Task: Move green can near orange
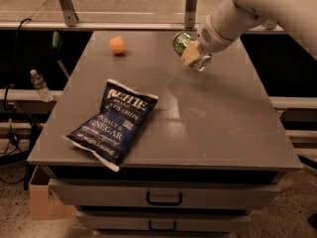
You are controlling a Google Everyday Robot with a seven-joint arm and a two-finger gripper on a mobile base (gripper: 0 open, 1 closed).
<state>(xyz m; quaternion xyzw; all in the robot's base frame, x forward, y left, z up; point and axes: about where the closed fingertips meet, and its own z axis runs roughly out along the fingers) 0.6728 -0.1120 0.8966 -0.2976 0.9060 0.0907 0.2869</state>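
Up front, chip bag flat on the table. Farther back, gripper clamped on the tilted green can, seemingly clear of the surface. Farthest, the orange, well apart leftward. Could send it rolling if set down touching.

Grey table: orange far-left, chip bag front-left; tool gripping green can, seemingly aloft, toward the back, just right of centre.
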